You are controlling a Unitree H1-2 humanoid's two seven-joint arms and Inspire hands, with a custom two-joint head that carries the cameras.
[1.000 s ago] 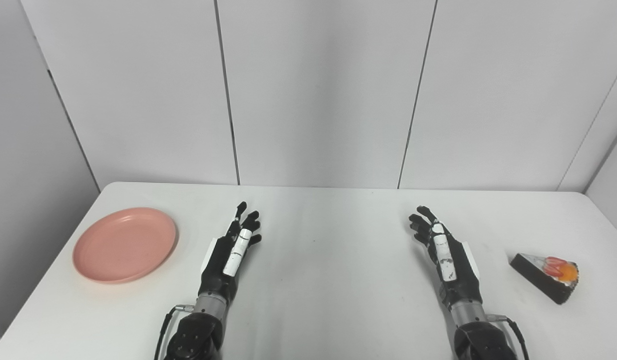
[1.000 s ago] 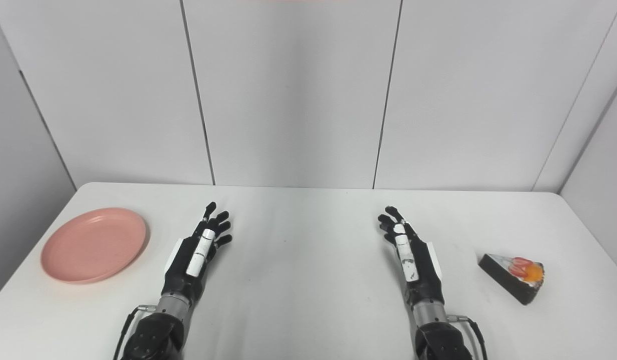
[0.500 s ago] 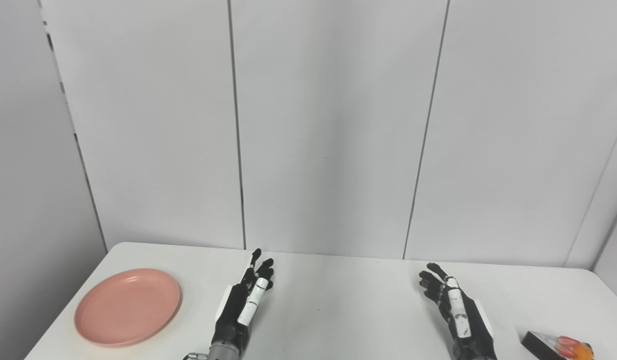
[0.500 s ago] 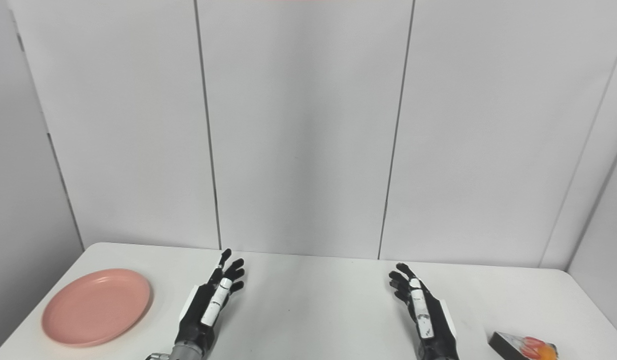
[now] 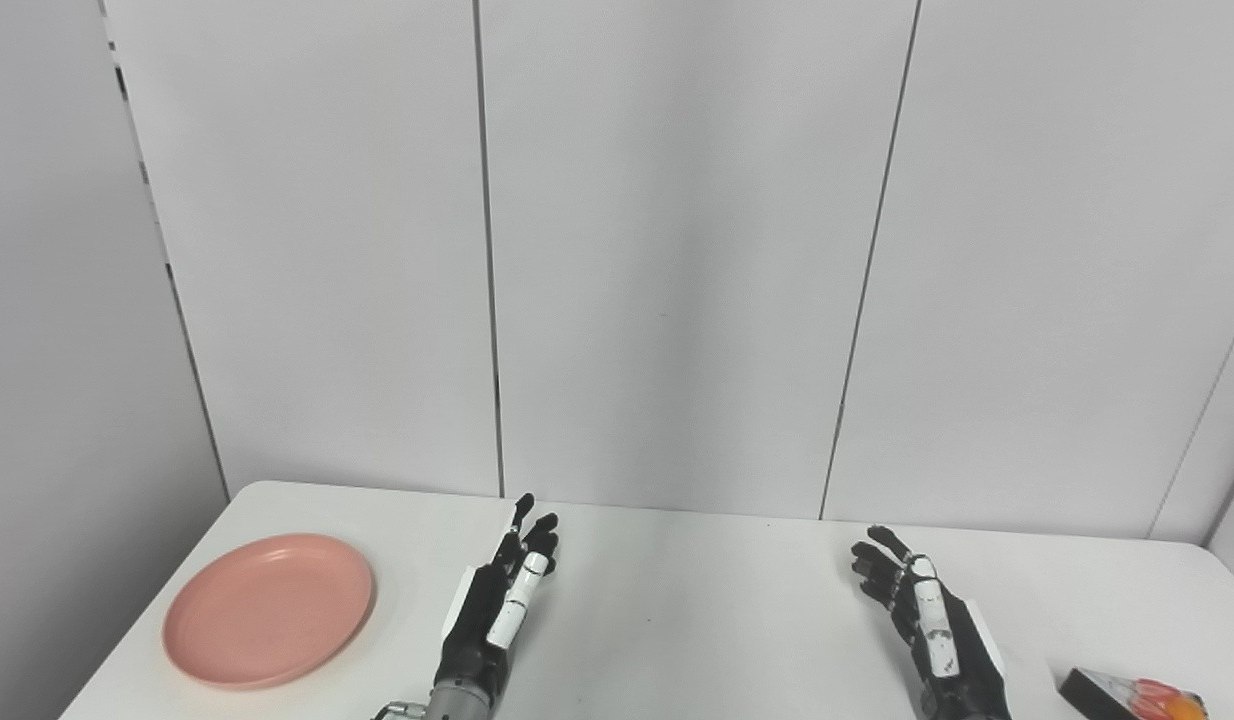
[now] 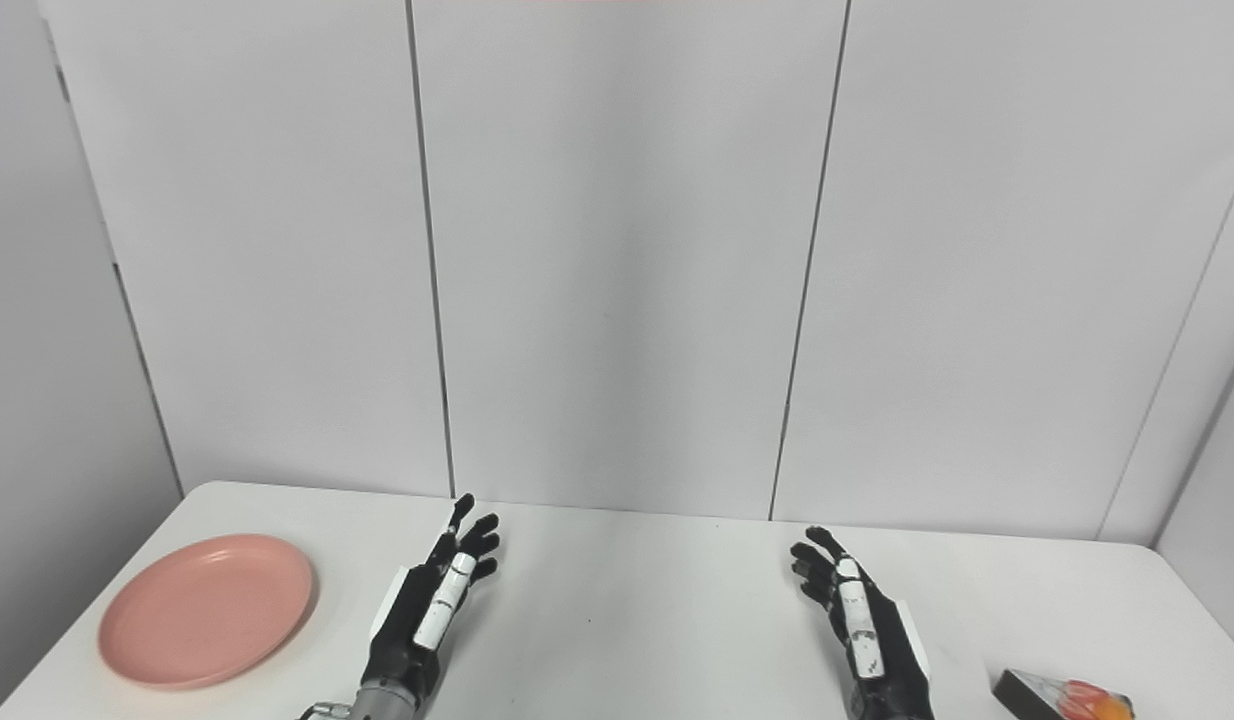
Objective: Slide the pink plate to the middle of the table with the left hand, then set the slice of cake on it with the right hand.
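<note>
A: So, starting at the left: the round pink plastic plate (image 5: 268,610) sits near the left edge of the white table (image 5: 697,600), untouched.

B: And the left hand (image 5: 497,610)?

A: Just beside the plate, apart from it, fingers spread, holding nothing. The black-and-white right hand (image 5: 932,625) is likewise spread and empty, well right of centre.

B: The cake?

A: The dark wedge of cake with red and orange topping (image 5: 1137,695) lies at the bottom right corner, partly cut off by the frame, so I can't be sure of its full shape.

B: What changed?

A: The camera has tilted up since a second ago; the things themselves haven't moved. I'd say the slide hasn't begun.
</note>
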